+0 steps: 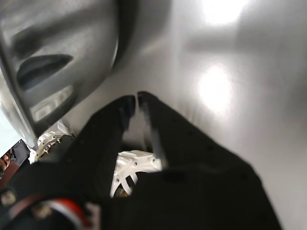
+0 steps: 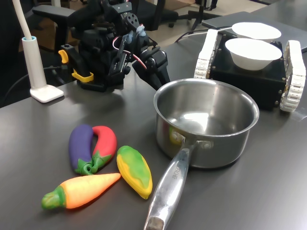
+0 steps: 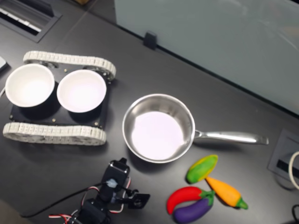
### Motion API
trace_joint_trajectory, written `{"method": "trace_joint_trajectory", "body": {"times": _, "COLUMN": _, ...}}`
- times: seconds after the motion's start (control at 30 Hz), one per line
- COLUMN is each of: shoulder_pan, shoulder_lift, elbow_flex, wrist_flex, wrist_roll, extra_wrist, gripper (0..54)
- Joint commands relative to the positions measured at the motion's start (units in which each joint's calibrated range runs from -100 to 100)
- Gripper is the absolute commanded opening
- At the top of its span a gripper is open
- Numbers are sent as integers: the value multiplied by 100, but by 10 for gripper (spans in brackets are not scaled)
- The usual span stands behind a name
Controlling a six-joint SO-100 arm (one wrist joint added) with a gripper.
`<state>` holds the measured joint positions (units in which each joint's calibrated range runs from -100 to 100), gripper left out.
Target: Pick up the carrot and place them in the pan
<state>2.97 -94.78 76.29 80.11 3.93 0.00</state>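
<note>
Carrot (image 2: 81, 190): soft toy with a tapered body, orange shading to yellow at the pointed tip, and a green leafy end. It lies flat on the dark surface (image 2: 249, 191), nearest the camera in the first exterior view, with its tip close to the yellow-green corn toy (image 2: 135, 170). In the second exterior view the carrot (image 3: 226, 192) lies below the pan handle, to the right of the other toys.

Pan (image 2: 206, 122): round, deep, shiny steel, empty, with one long handle reaching toward the camera in the first exterior view. It stands upright, well apart from the carrot.

Other toys: red pepper (image 2: 104, 143) and purple eggplant (image 2: 79, 146), side by side and touching.

End effector (image 1: 137, 101): black, jaws nearly closed with only a thin gap at the tips, holding nothing. It hangs just beside the pan's outer wall (image 1: 53, 67), low over the surface.

Two white bowls (image 3: 81, 91) sit on a tracked black base (image 3: 56, 133).
</note>
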Motion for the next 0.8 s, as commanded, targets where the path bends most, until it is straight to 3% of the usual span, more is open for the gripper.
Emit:
{"method": "trace_joint_trajectory", "body": {"times": 0.0, "shoulder_pan": -68, "shoulder_lift": -75, "elbow_flex": -164, "wrist_flex": 70, "wrist_roll": 68, "extra_wrist": 42, "gripper": 1}}
{"method": "trace_joint_trajectory", "body": {"times": 0.47, "shoulder_pan": 58, "shoulder_lift": -75, "elbow_flex": -391, "wrist_flex": 249, "wrist_roll": 44, "extra_wrist": 59, "gripper": 1}}
{"method": "trace_joint_trajectory", "body": {"times": 0.77, "shoulder_pan": 414, "shoulder_lift": 18, "elbow_flex": -1018, "wrist_flex": 599, "wrist_roll": 88, "extra_wrist": 42, "gripper": 1}}
